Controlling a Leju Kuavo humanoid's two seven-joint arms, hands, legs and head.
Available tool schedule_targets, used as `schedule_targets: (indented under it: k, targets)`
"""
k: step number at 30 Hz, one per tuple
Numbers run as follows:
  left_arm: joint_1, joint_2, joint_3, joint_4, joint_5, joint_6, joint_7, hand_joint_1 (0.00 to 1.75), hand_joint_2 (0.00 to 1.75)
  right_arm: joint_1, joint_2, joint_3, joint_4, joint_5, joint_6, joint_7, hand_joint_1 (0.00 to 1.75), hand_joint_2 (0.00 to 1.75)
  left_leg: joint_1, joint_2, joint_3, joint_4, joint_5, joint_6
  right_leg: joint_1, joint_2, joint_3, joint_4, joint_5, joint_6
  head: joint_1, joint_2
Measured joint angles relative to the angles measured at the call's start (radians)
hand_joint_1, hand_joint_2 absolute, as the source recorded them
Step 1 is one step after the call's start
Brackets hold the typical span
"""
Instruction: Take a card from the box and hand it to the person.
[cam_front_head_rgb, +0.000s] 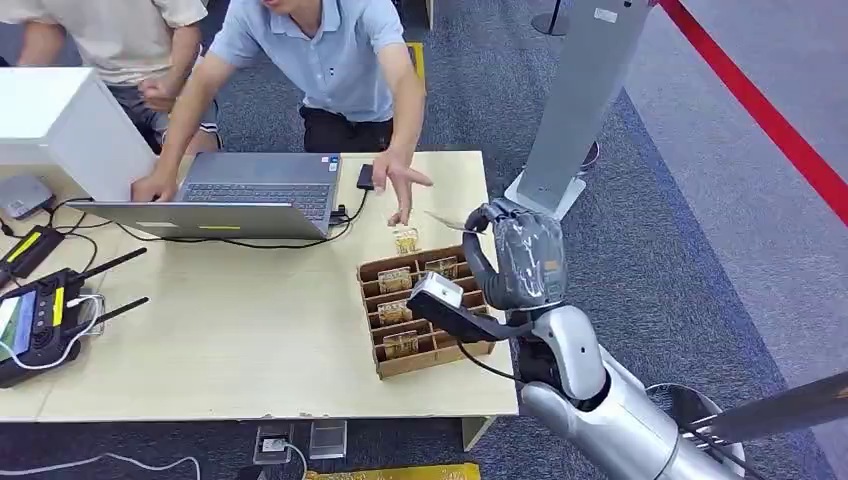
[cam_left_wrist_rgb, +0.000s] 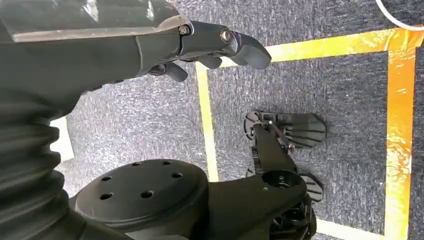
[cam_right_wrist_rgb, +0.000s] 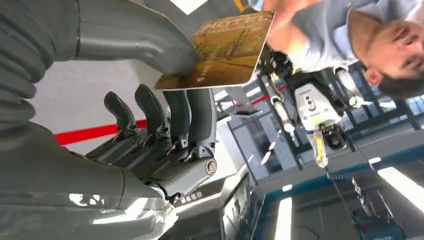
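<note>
3 cams: head looks down on the table, both wrist cams sit tight behind their hands.

My head view sits high, facing forward and down over the table (cam_front_head_rgb: 250, 340), box (cam_front_head_rgb: 425, 310) and person (cam_front_head_rgb: 330, 60). Left wrist cam points down at the carpet floor (cam_left_wrist_rgb: 140, 120), close behind the left hand (cam_left_wrist_rgb: 210, 45). Right wrist cam tilts up past the right hand (cam_right_wrist_rgb: 160, 135) and card (cam_right_wrist_rgb: 225, 50); with head view it shares that person (cam_right_wrist_rgb: 350, 30), the right hand (cam_front_head_rgb: 520, 255) and the card (cam_front_head_rgb: 447, 221).

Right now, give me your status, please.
Right hand pinches card, raised above box. Left hand hangs, holds nothing. Person's hand close, nothing between.
</note>
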Motion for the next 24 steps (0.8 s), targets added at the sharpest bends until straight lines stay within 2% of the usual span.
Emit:
schedule_targets:
  k: [2, 5, 10, 15, 24]
  targets:
    - [0.000, 0.000, 0.000, 0.000, 0.000, 0.001, 0.000, 0.00, 1.75, -0.001, 0.001, 0.002, 0.004, 0.042, -0.010, 0.021, 1.43, 1.75, 0.000, 0.000, 0.000, 0.000, 0.000, 0.000, 0.000, 0.000, 0.000, 0.000, 0.000, 0.000, 0.000, 0.000]
    - [0.000, 0.000, 0.000, 0.000, 0.000, 0.003, 0.002, 0.00, 1.75, -0.004, 0.001, 0.006, 0.012, 0.178, -0.037, 0.072, 1.43, 1.75, 0.000, 0.000, 0.000, 0.000, 0.000, 0.000, 0.000, 0.000, 0.000, 0.000, 0.000, 0.000, 0.000, 0.000]
    - [0.000, 0.000, 0.000, 0.000, 0.000, 0.010, 0.011, 0.00, 1.75, -0.004, 0.001, 0.006, 0.024, 0.335, -0.098, 0.110, 1.43, 1.75, 0.000, 0.000, 0.000, 0.000, 0.000, 0.000, 0.000, 0.000, 0.000, 0.000, 0.000, 0.000, 0.000, 0.000]
    - [0.000, -0.002, 0.000, 0.000, 0.000, 0.013, 0.011, 0.00, 1.75, -0.005, 0.003, 0.006, 0.040, 0.365, -0.128, 0.110, 1.43, 1.75, 0.000, 0.000, 0.000, 0.000, 0.000, 0.000, 0.000, 0.000, 0.000, 0.000, 0.000, 0.000, 0.000, 0.000]
    - [0.000, -0.002, 0.000, 0.000, 0.002, 0.021, 0.010, 0.00, 1.75, -0.006, 0.013, 0.006, 0.069, 0.374, -0.125, 0.100, 1.43, 1.75, 0.000, 0.000, 0.000, 0.000, 0.000, 0.000, 0.000, 0.000, 0.000, 0.000, 0.000, 0.000, 0.000, 0.000]
